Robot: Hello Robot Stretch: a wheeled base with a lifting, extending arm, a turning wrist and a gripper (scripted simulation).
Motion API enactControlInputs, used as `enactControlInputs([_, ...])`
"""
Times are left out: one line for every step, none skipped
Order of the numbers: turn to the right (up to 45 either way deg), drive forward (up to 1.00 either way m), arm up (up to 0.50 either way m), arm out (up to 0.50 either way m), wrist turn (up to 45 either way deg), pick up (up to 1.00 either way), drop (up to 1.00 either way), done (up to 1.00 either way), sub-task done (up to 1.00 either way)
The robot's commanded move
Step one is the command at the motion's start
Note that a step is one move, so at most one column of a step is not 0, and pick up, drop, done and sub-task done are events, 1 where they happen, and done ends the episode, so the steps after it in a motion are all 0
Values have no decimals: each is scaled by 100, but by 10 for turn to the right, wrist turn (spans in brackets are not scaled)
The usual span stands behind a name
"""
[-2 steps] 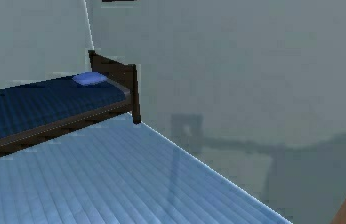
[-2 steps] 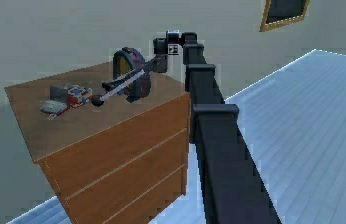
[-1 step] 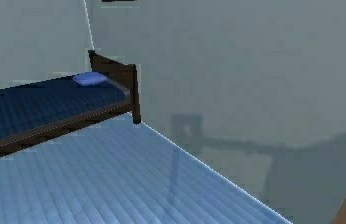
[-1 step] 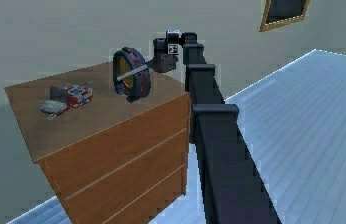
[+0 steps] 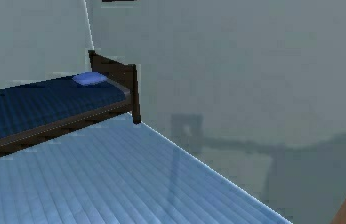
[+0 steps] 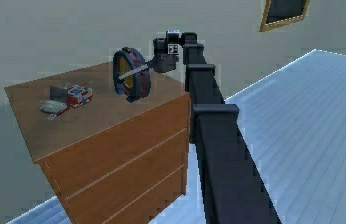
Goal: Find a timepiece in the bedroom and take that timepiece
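1. The gripper (image 6: pixel 149 68) is sitting at the far end of the arm (image 6: pixel 216 130), in the arm side view's upper middle, and its fingers are pointing toward that view's left. I cannot tell whether it is gripping anything.
2. The timepiece (image 6: pixel 131 76), a round golden disc with a dark-blue rim, is showing edge-up right at the fingers, with the dresser top behind it. I cannot tell whether it is resting on the wood or hanging clear of it.
3. The arm, a dark square bar, is rising from the bottom edge and passing the dresser's right end. It is carrying two white squares (image 6: pixel 167 43) beside the gripper's body.
4. The dresser (image 6: pixel 111 165), brown wood with drawer fronts, is standing against a pale wall.
5. Near the top's left end, a small red, white and blue thing (image 6: pixel 76 93) and a grey thing (image 6: pixel 53 106) are lying just beside each other, apart from the timepiece.
6. A framed picture (image 6: pixel 284 12) is hanging at the upper right, above a blue plank floor (image 6: pixel 311 120).
7. In the forward view, a bed (image 5: pixel 41 105) with a dark wooden frame and a dark-blue cover is standing at the left. It is bearing a light-blue pillow (image 5: pixel 88 79) near its headboard.
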Motion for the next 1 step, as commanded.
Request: enactControlInputs([0,0,0,0,0,100,0,0,0])
